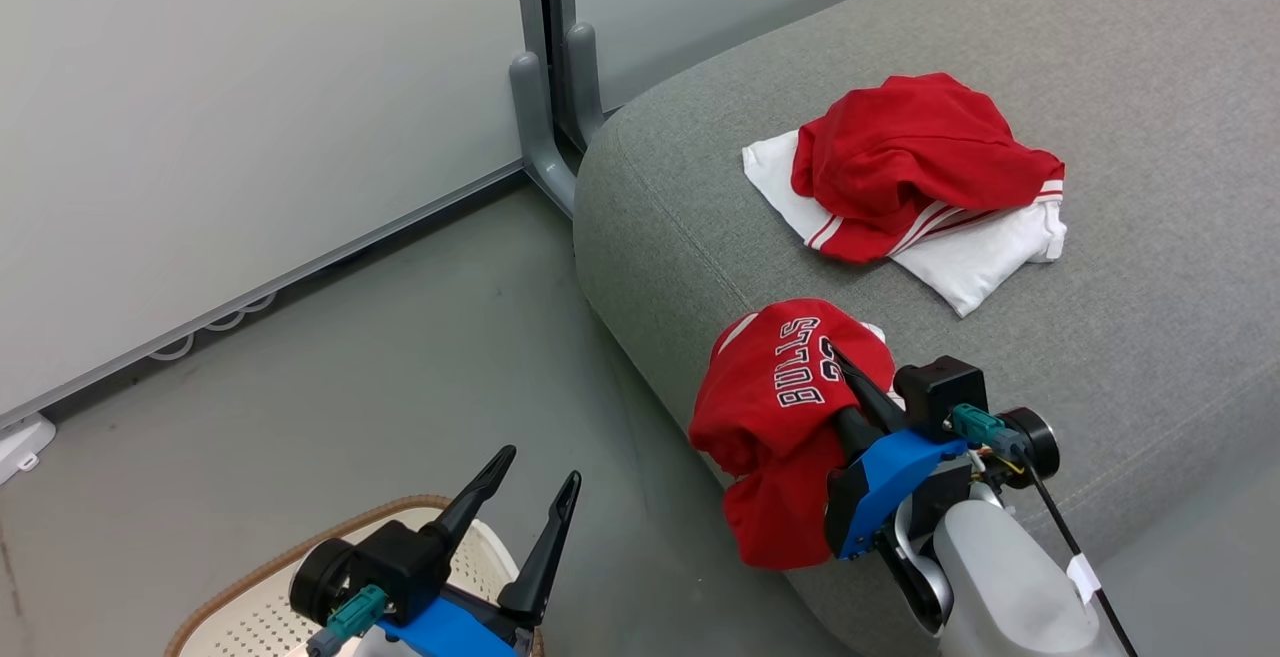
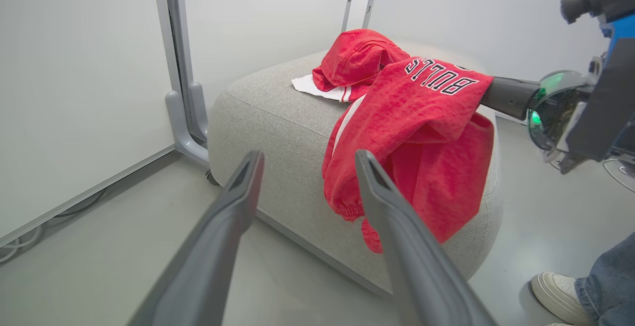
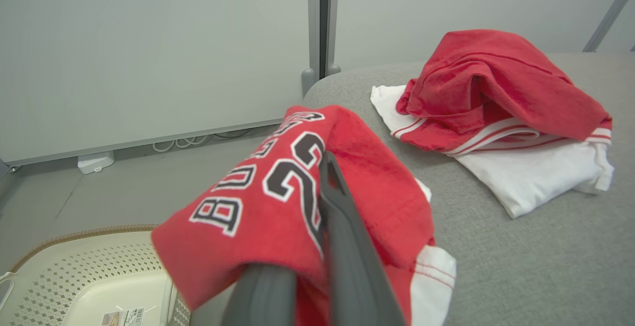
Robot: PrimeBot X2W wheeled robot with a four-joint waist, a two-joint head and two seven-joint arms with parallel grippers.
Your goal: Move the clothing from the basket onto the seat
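- The right tool (image 1: 848, 377) is clamped on the red shirt lettered "BULLS 23" (image 1: 780, 407), with one dark finger lying over the cloth and the other buried under it.
- That shirt hangs bunched from the fingers at the front edge of the grey seat (image 1: 1150, 287). Its upper part is over the cushion's rounded edge and its lower folds droop down the seat's side towards the floor (image 1: 400, 387). I can't tell whether it actually rests on the cushion.
- The second garment, red with white panels and striped trim (image 1: 910, 157), lies crumpled flat on top of the seat. It is farther in from the edge and apart from the held shirt.
- The left tool (image 1: 540, 467) is spread open and grips nothing. It sits low, above the basket (image 1: 260, 607), with its fingers pointing towards the seat.
- The basket stands on the floor just beside the seat's front. From the right wrist view you can see its perforated cream wall, its brown rim and a label on its bottom.
- Behind the seat stand pale wall panels with grey posts (image 1: 545, 87).
- A person's white shoe (image 2: 553, 286) and a jeans leg (image 2: 610, 276) are on the floor to the right of the seat in the left wrist view.
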